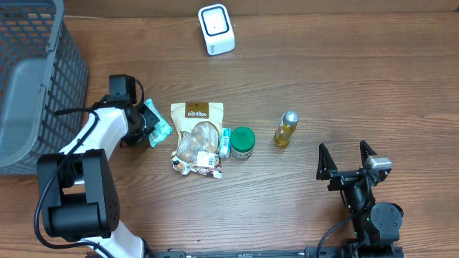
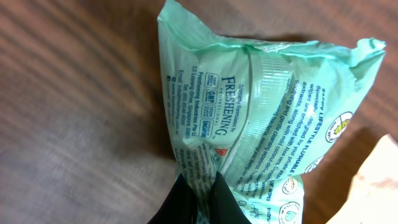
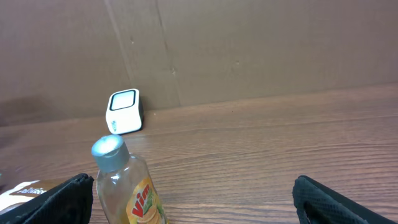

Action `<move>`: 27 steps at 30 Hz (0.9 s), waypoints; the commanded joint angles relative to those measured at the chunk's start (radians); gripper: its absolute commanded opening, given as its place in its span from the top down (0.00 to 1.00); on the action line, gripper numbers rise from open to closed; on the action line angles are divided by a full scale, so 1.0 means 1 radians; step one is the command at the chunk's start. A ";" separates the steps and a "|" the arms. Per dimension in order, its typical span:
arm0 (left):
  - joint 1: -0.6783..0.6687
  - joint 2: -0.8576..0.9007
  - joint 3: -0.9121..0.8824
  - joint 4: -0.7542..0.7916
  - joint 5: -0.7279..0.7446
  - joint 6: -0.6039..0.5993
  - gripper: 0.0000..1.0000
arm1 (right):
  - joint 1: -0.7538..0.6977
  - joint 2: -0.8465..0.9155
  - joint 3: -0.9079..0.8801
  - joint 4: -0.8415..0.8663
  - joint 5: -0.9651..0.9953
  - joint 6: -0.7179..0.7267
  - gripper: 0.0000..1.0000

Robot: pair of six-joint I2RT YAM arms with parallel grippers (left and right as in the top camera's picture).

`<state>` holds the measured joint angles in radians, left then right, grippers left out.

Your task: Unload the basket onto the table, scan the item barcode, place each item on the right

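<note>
A mint-green pack of wet wipes (image 2: 267, 118) lies on the wooden table, its printed text filling the left wrist view. My left gripper (image 2: 202, 183) is shut on the pack's near edge, pinching a fold of wrapper between its black fingers. From overhead the pack (image 1: 158, 120) sits left of centre with the left gripper (image 1: 147, 130) at its left side. The white barcode scanner (image 1: 216, 29) stands at the back of the table, also in the right wrist view as the scanner (image 3: 124, 111). My right gripper (image 1: 346, 152) stands open at the front right, holding nothing.
A grey mesh basket (image 1: 29, 79) fills the far left. A snack bag (image 1: 197, 136), a small teal packet (image 1: 225, 142) and a green-lidded jar (image 1: 242, 142) lie mid-table. A Vim bottle (image 1: 286, 129) stands upright, seen close ahead of the right gripper (image 3: 189, 186) as the bottle (image 3: 127, 186).
</note>
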<state>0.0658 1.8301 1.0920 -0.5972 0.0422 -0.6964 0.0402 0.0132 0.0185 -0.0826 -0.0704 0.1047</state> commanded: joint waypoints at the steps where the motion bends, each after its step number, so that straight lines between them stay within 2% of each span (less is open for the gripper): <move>1: 0.001 0.038 0.033 -0.100 0.003 0.067 0.96 | 0.005 -0.003 -0.010 0.004 0.009 0.003 0.00; 9: -0.008 -0.006 0.198 -0.262 -0.007 0.324 0.96 | 0.005 -0.003 -0.010 0.004 0.008 0.003 0.00; 15: -0.022 -0.004 0.193 -0.328 -0.208 0.340 0.96 | 0.005 -0.003 -0.010 0.004 0.008 0.003 0.00; 20: -0.035 -0.004 0.193 -0.326 -0.199 0.475 0.96 | 0.005 -0.003 -0.010 0.005 0.008 0.003 0.00; 27: -0.073 -0.004 0.193 -0.330 -0.145 0.543 0.96 | 0.005 -0.003 -0.010 0.004 0.008 0.003 0.00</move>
<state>0.0097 1.8339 1.2724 -0.9253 -0.1314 -0.2203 0.0402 0.0132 0.0185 -0.0826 -0.0708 0.1051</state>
